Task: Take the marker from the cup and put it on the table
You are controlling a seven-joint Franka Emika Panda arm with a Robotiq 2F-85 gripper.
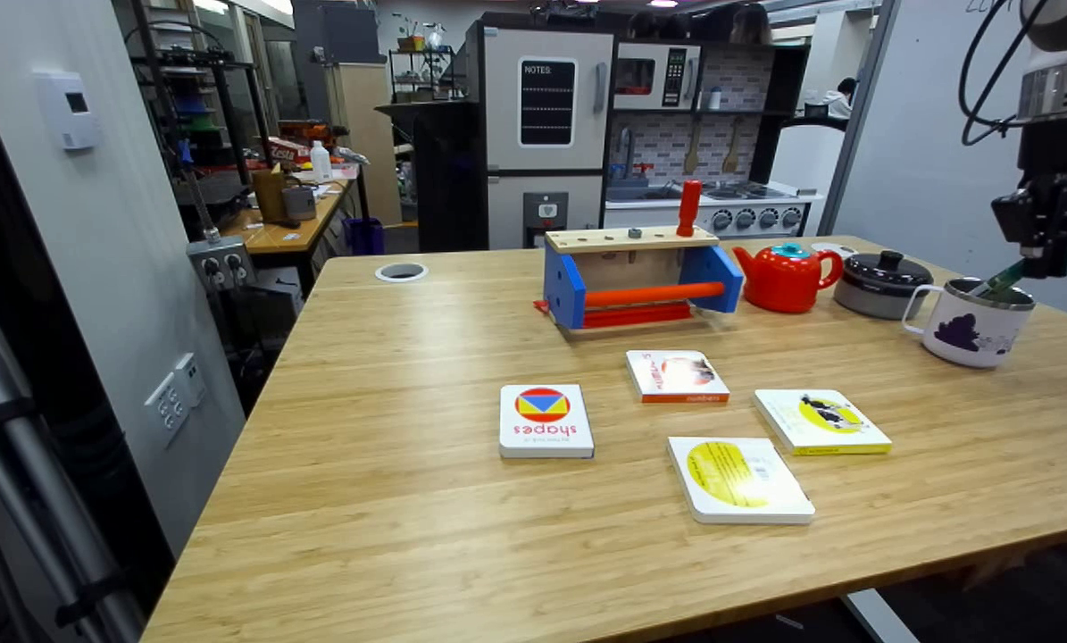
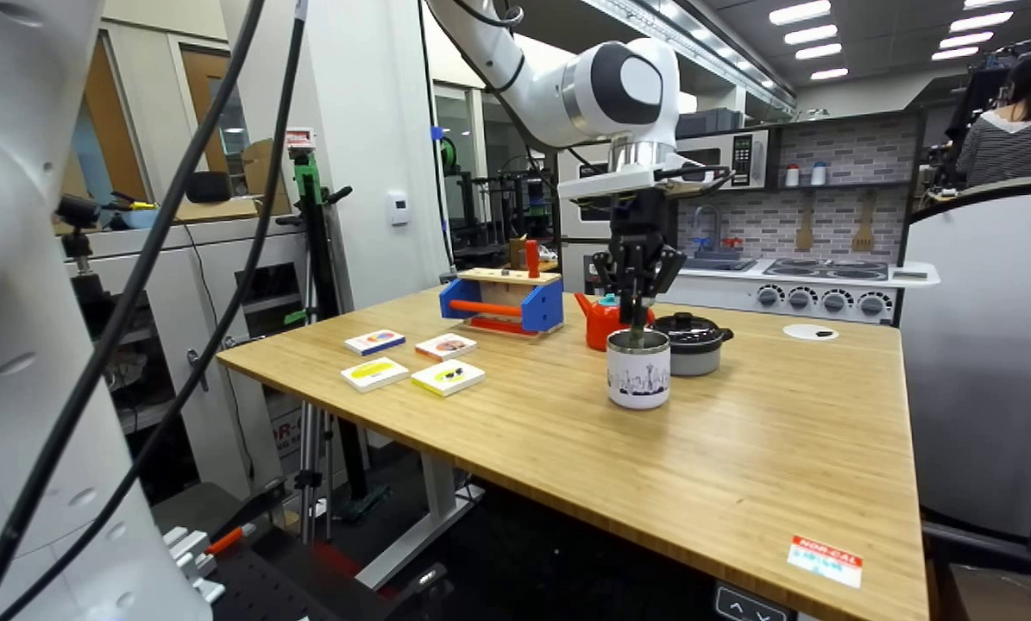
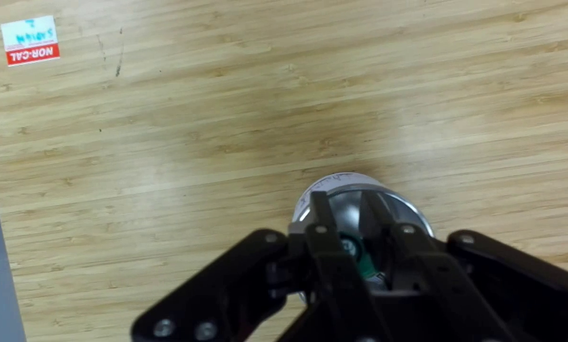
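Marker (image 1: 1000,279) leans in the cup (image 1: 975,329), its green barrel reaching above the rim to the tips of the gripper (image 3: 346,202). The fingers (image 3: 322,211) stand close together, and the wrist view shows the marker's round end in the slit between them; whether they pinch it or merely flank it can't be made out. It should handle as a light, stiff stick, hard to break, but smooth enough to twist or slip if taken only by the very end. The best hold is probably on the barrel just below the end, then a straight lift so the lower end doesn't catch the rim and drag the cup along. The table (image 2: 765,431) is pale wood grain with a soft shine and a few dark scuffs (image 3: 120,61) near a sticker (image 3: 31,42). On so hard a top a round barrel may roll, so laying it down gently seems wise; the wood between cup and sticker would suit. Near the cup stand a teapot (image 1: 783,279) and a pot (image 1: 881,290); well apart from it are four books (image 1: 546,421) and a toy bench (image 1: 649,293). A play kitchen (image 2: 851,304) stands beyond the table, with lights (image 2: 817,53) overhead.
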